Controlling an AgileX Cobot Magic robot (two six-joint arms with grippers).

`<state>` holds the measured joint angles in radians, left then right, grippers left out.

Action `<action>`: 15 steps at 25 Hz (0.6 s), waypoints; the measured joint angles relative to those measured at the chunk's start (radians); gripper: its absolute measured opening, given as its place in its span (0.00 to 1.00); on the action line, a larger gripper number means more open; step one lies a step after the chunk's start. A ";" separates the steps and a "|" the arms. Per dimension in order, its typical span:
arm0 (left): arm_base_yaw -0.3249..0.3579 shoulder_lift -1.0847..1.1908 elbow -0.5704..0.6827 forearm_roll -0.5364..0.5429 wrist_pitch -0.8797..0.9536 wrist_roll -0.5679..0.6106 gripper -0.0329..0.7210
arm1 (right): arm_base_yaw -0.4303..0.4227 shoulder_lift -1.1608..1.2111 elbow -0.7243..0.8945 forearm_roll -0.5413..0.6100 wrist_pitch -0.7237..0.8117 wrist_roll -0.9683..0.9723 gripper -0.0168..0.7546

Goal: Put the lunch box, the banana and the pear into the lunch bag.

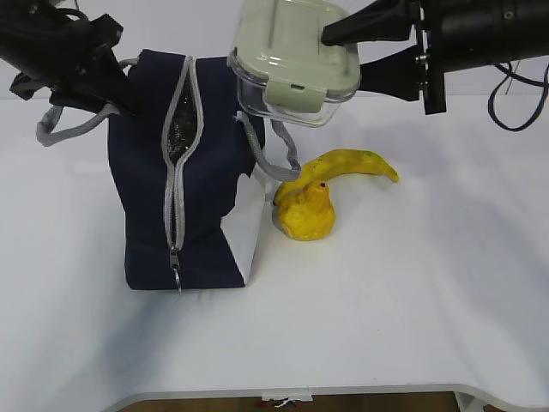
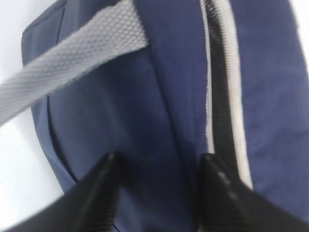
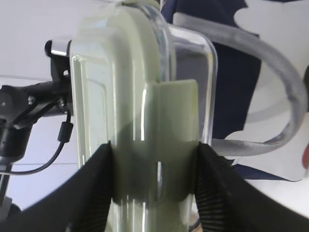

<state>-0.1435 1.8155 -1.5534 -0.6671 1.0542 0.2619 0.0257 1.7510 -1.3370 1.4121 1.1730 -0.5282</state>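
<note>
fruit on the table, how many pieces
2. The banana lies right of the lunch bag; the pear sits at the banana's left end, touching it. Anything already inside the bag would be hidden.

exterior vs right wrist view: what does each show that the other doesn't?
Only the exterior view shows the banana and pear on the table right of the lunch bag, the bag's partly open zipper, and the left gripper at the bag's top left.

Only the right wrist view shows the fingers pressed against both sides of the lunch box at its lid clip.

Both show the right gripper holding the box in the air near the bag and a grey handle.
</note>
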 joint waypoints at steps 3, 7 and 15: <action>0.000 0.002 -0.016 0.000 0.009 0.009 0.10 | 0.028 0.000 0.000 0.014 -0.012 -0.004 0.52; 0.000 0.002 -0.048 -0.012 0.038 0.020 0.04 | 0.052 0.000 0.000 0.051 -0.021 -0.004 0.52; 0.000 0.002 -0.060 -0.103 0.063 0.046 0.04 | 0.082 0.000 -0.074 0.108 -0.089 -0.059 0.52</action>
<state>-0.1435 1.8170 -1.6129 -0.7705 1.1173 0.3074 0.1078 1.7510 -1.4107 1.5198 1.0838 -0.5873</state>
